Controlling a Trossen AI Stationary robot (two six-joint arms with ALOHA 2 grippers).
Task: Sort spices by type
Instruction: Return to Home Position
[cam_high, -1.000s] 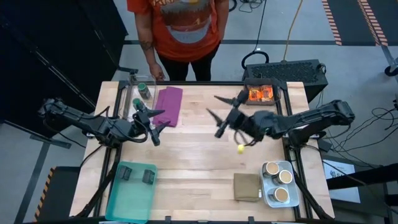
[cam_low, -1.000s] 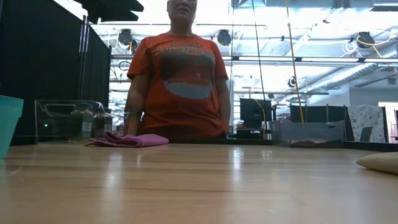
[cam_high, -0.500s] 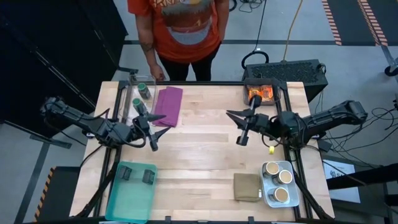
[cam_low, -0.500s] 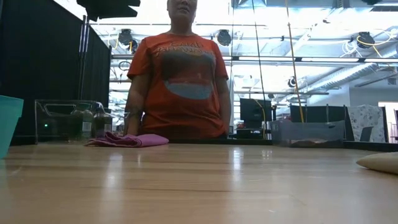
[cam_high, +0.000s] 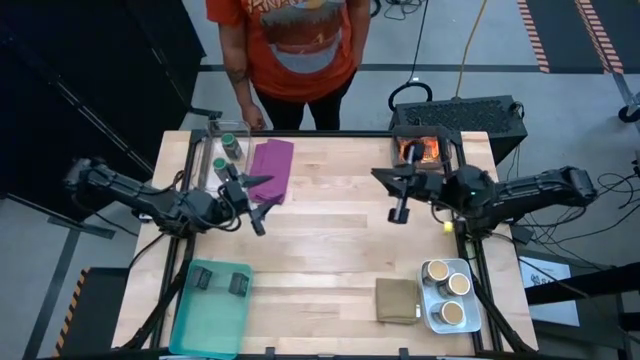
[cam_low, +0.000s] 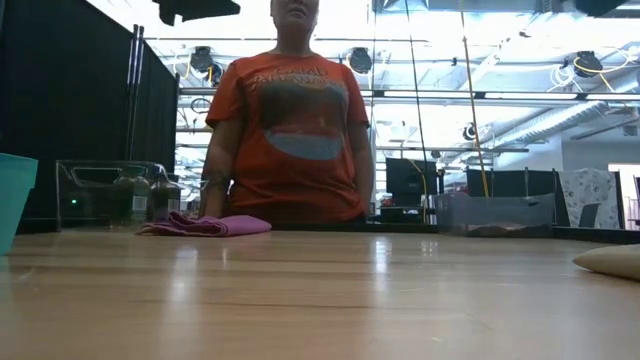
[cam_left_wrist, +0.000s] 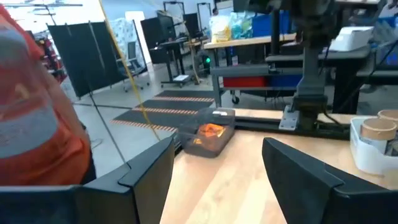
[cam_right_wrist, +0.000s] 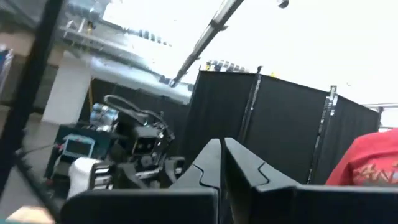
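Cups (cam_high: 447, 290) occupy white bin (cam_high: 425, 300), blocks (cam_high: 201, 279) teal tray (cam_high: 210, 322); left jaws apart, right jaws closed.

The high view looks straight down on the pale wooden worktop (cam_high: 320, 260); the low view skims it level, facing the person in an orange shirt (cam_low: 290, 130). Both show the crumpled purple cloth (cam_high: 271, 167). Wrist views face out into the room.

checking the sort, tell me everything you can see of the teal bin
The teal bin is a shallow rectangular tray, plastic by its look, lying flat and slightly skewed at the table's left corner away from the person. Two dark blocks lie side by side at its far end; the rest is bare.
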